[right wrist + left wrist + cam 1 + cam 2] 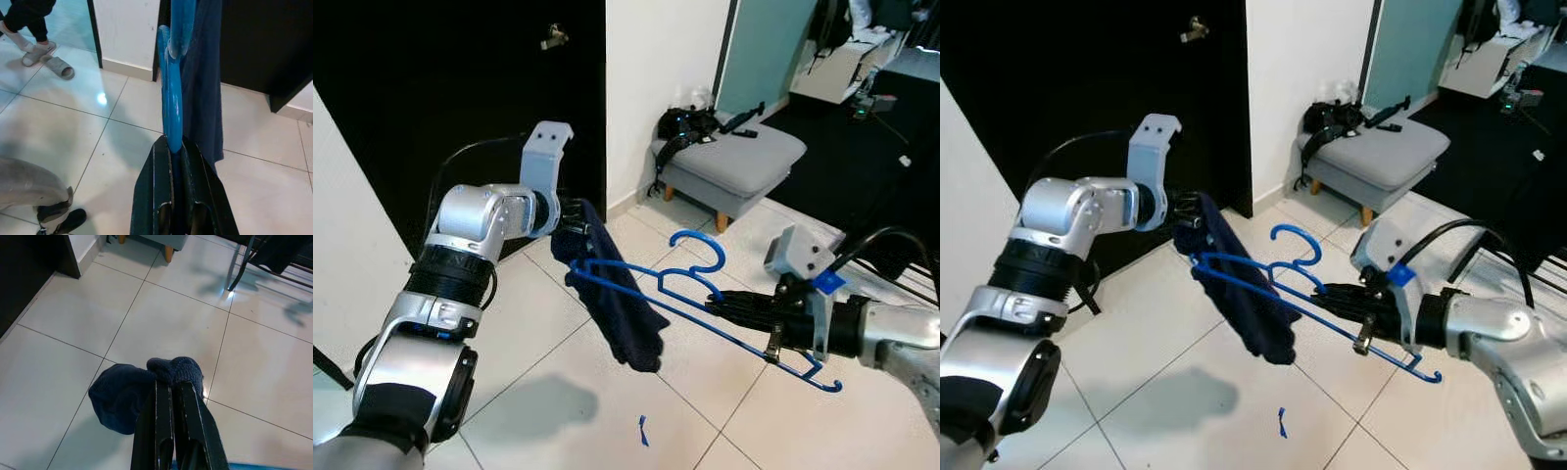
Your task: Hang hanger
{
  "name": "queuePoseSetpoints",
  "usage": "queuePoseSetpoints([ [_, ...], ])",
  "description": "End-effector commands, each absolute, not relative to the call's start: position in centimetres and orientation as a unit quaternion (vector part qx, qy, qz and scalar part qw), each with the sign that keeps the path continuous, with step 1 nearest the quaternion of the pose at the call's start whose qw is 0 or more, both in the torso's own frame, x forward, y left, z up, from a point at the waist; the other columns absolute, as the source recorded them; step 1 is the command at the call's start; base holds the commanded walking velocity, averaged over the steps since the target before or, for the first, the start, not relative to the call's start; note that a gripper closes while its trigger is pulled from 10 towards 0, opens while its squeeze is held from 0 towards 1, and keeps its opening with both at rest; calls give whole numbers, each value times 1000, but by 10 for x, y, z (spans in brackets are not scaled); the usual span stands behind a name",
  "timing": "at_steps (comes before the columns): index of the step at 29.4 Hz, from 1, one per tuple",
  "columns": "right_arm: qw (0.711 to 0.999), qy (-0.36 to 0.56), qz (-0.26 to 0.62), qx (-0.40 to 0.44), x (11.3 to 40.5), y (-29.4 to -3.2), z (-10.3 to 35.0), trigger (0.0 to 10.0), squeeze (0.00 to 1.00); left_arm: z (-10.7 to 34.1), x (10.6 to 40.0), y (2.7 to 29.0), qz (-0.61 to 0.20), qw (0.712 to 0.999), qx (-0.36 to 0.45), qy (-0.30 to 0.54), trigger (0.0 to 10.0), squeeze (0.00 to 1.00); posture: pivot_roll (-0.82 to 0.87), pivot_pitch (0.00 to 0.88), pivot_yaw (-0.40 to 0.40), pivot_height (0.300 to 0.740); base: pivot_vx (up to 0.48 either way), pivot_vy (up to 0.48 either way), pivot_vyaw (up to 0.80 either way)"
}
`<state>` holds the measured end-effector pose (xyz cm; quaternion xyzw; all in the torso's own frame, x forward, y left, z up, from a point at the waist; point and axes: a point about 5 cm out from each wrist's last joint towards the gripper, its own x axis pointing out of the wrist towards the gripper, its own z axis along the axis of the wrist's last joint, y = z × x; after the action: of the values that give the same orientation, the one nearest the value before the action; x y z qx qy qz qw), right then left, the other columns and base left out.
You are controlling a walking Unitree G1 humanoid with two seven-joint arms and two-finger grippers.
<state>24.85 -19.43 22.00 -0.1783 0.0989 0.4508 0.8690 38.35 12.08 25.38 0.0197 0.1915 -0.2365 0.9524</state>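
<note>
A blue plastic hanger [700, 294] is held level above the tiled floor, its hook [701, 247] pointing up. My right gripper [729, 308] is shut on its upper bar near the hook, the bar clamped between the fingers [166, 196]. A dark navy garment [617, 299] hangs behind the hanger's left end and droops down. My left gripper [576, 223] is shut on the top of that garment [146, 387], beside the black door.
A grey upholstered stool [729, 162] with black straps on it stands by the white wall. A black door [460, 88] lies behind my left arm. A dark rack frame [254, 259] is on the right. A small blue scrap [643, 429] lies on the tiles. A person's feet in slippers [44, 58] stand nearby.
</note>
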Motion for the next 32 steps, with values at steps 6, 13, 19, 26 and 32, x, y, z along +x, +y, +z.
queuePoseSetpoints([
  [6,888,88,411,-185,255,-204,232,10000,0,272,380,120,-249,954,34,164,10000,0,32,59,6,740,0,0,0],
  [13,903,73,381,-183,265,-207,237,10000,0,284,370,107,-292,945,32,145,10000,0,37,59,4,740,0,0,0],
  [19,917,65,346,-185,277,-205,238,10000,0,288,366,106,-300,943,37,139,10000,0,46,54,3,740,0,0,0],
  [26,919,65,344,-182,277,-205,240,10000,0,286,366,107,-296,944,47,140,10000,0,42,57,4,740,0,0,0],
  [32,918,61,352,-174,275,-204,241,10000,0,284,368,112,-282,947,89,129,10000,0,37,58,7,740,0,0,0],
])
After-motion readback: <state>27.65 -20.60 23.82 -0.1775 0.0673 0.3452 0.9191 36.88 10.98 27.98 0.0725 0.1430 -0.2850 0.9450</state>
